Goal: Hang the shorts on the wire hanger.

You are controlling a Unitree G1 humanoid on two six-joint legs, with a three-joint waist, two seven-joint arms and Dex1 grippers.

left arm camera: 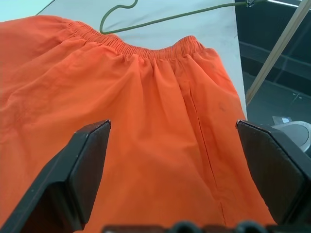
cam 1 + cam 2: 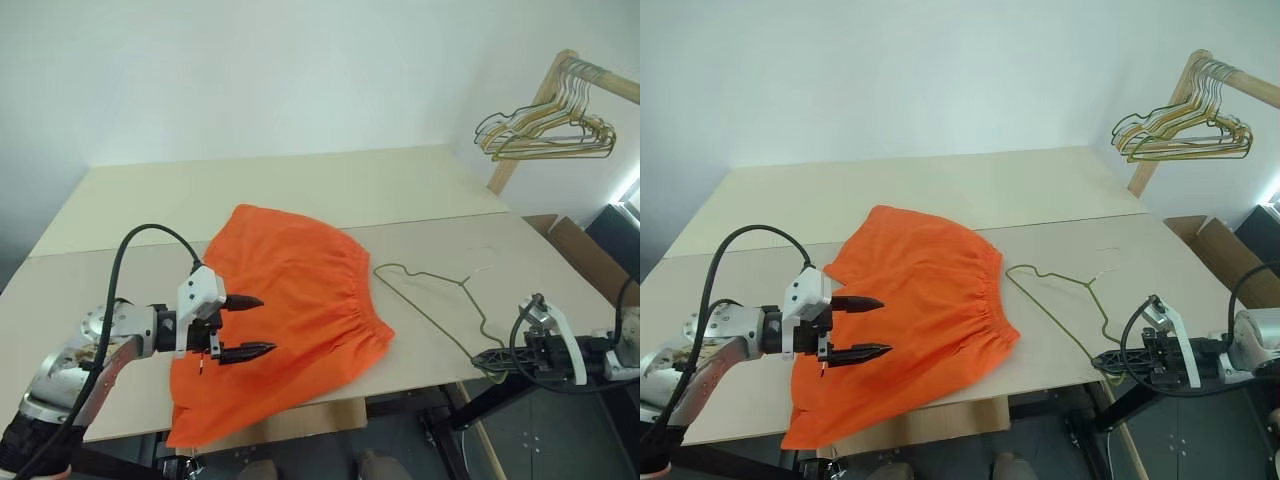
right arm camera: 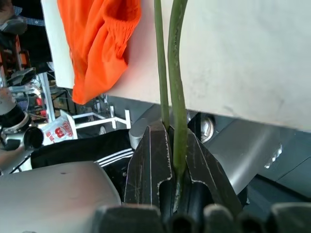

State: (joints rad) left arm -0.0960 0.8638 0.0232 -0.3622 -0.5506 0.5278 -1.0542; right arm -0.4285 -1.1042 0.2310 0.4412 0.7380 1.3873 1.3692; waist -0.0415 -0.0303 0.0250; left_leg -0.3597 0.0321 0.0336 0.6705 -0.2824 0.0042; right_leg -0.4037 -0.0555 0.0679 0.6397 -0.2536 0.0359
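While the left end effector (image 2: 246, 326) gapes over the shorts (image 2: 290, 300), the right end effector (image 2: 492, 360) pinches the wire hanger (image 2: 430, 305)

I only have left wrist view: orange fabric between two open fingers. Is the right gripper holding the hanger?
Observer: Yes. The right gripper is shut on the wire hanger at the table's near edge.
Operator: Hanger on the table?
Observer: Mostly; its far end lies beside the shorts' waistband.
Operator: Left gripper touching the shorts?
Observer: The left gripper is open over their lower part; contact is unclear.
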